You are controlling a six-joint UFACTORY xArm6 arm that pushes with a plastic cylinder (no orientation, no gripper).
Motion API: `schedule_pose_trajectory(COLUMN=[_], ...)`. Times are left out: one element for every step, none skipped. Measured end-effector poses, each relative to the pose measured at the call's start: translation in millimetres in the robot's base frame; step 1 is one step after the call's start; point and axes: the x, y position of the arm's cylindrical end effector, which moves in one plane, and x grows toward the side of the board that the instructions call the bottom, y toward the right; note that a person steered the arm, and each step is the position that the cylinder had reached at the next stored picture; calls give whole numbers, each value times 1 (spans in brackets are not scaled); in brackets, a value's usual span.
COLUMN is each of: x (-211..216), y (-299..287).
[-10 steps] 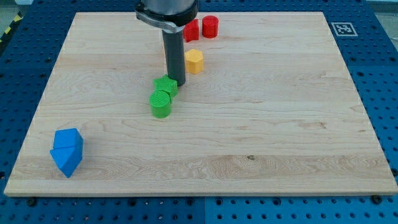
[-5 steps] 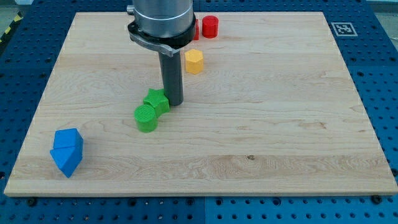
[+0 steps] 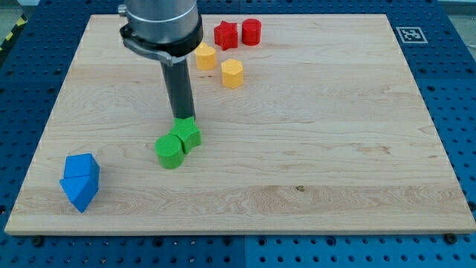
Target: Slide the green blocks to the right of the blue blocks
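Two green blocks lie touching near the board's middle left: a green star (image 3: 187, 134) and a green cylinder (image 3: 169, 152) below and left of it. My tip (image 3: 182, 119) stands at the star's upper edge, touching it. Two blue blocks (image 3: 79, 181) sit pressed together near the board's lower left corner, well to the left of the green pair.
Two yellow blocks (image 3: 205, 56) (image 3: 232, 73) lie right of the rod's upper part. A red star (image 3: 225, 34) and a red cylinder (image 3: 251, 31) sit at the view's top edge of the wooden board (image 3: 335, 149). A marker tag (image 3: 409, 34) is at the top right.
The rod moved left and slightly down. The green pair slid down and to the left, toward the blue blocks. The second yellow block and the red star came out from behind the arm.
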Motion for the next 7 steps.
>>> schedule_pose_trajectory(x=[12,12,10,9,9,9,11], y=[-1,-1,8,24,28,28,30])
